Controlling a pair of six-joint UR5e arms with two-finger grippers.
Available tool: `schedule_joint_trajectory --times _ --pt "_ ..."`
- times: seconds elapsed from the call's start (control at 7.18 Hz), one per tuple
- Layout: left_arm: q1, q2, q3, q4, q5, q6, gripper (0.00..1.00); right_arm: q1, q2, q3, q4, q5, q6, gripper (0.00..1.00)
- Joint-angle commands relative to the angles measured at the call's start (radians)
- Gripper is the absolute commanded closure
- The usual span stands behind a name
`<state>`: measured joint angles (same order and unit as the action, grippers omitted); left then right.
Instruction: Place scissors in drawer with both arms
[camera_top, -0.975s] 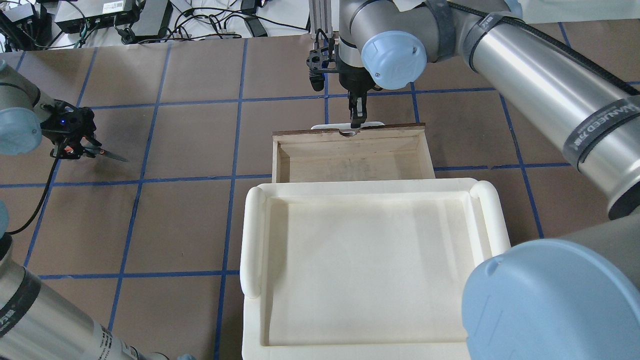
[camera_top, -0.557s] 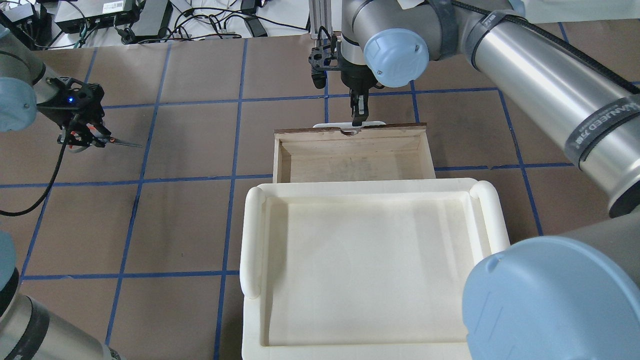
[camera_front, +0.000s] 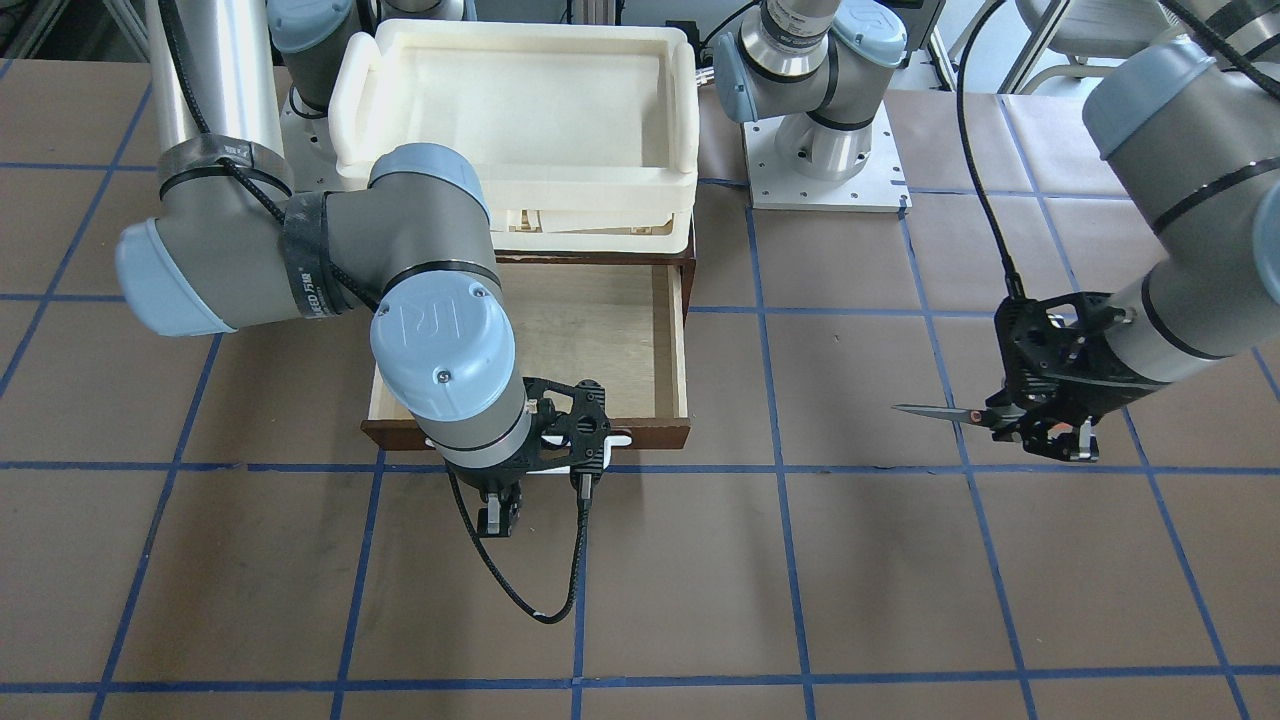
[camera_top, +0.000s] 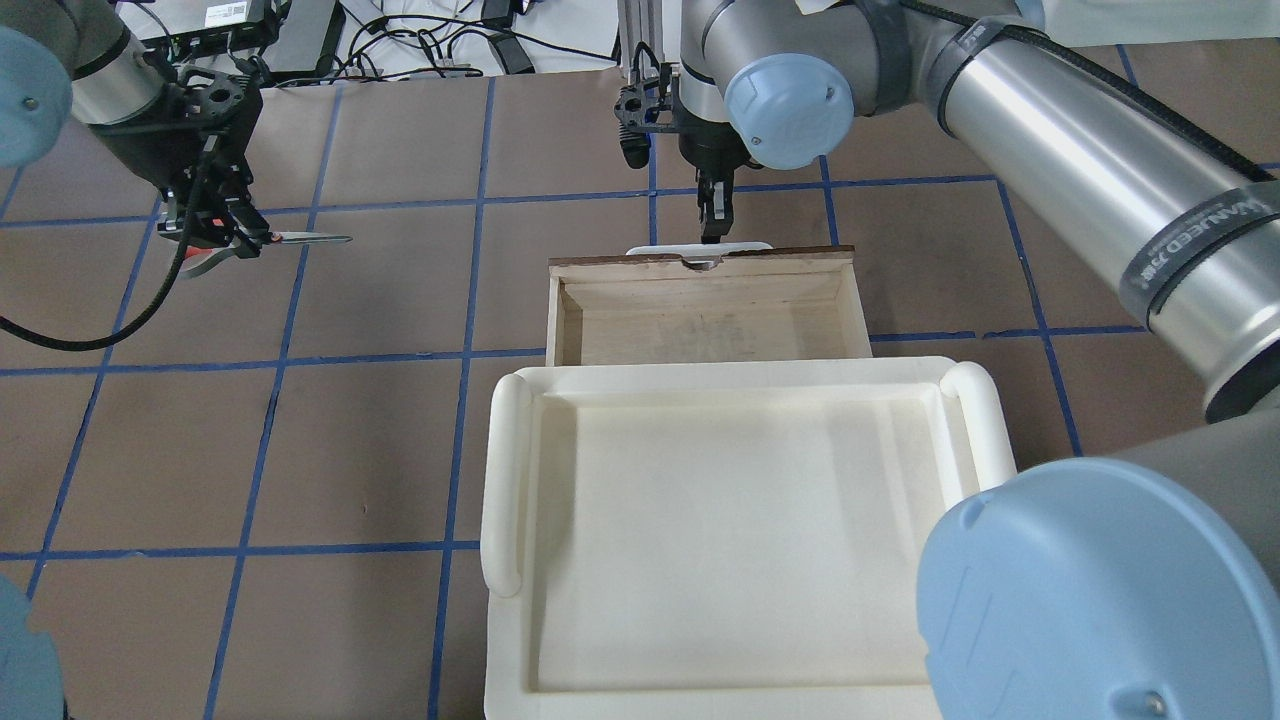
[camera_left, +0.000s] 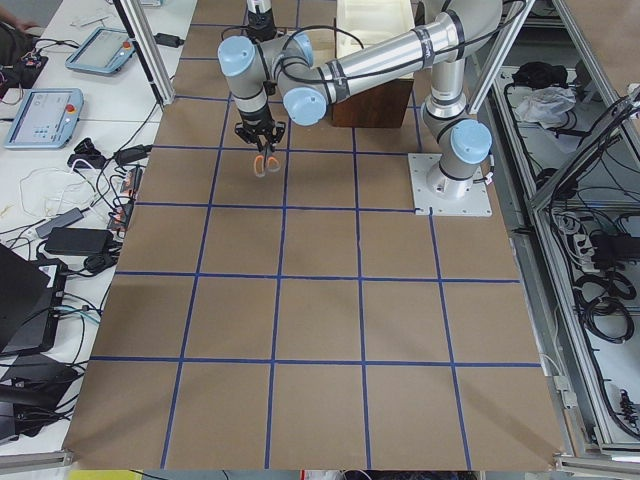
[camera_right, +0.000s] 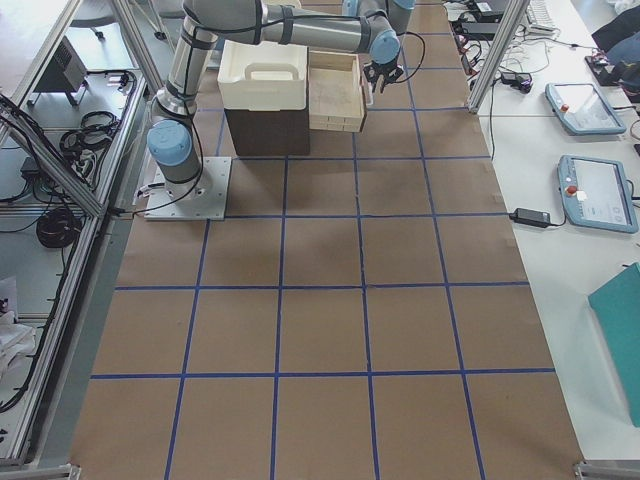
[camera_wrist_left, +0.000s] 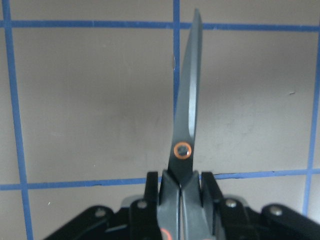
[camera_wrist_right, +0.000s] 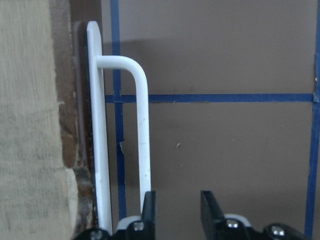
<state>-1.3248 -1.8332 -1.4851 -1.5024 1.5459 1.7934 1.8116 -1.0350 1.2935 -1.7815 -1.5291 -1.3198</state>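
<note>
Scissors (camera_wrist_left: 187, 125) in left end effector (camera_wrist_left: 181, 189)

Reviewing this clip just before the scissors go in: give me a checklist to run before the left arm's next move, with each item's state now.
1. Small silver-bladed scissors with orange pivot dot clamped in left gripper: ok.
2. Blades closed together: ok.
3. Dark brown wooden drawer pulled open, pale interior showing: ok.
4. Right gripper off the white bar handle, jaws apart: ok.
5. Scissors above the drawer: not ok, they hang over the brown table to the robot's left.
6. Right wrist clear of the drop path: cannot tell.
</note>
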Motion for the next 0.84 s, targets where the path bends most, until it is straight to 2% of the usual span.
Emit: schedule_joint_trajectory --times 0.0,0.28,0.42,0.7 --pt "-0.134 0.057 0.003 -0.044 -0.001 -0.181 0.92 -0.011 -0.09 -0.005 0.032 -0.006 0.095 0.0" --pt "-0.165 0.063 -0.001 -0.05 -0.003 -0.239 0.92 -0.081 -0.24 0.003 0.166 -0.003 0.175 0.0" --pt "-0.166 0.063 -0.003 -0.048 -0.004 -0.243 0.92 -0.124 -0.305 0.009 0.212 -0.002 0.289 0.0" --pt "-0.2 0.057 -0.004 -0.047 -0.006 -0.308 0.92 -0.164 -0.394 0.023 0.261 -0.019 0.649 0.0"
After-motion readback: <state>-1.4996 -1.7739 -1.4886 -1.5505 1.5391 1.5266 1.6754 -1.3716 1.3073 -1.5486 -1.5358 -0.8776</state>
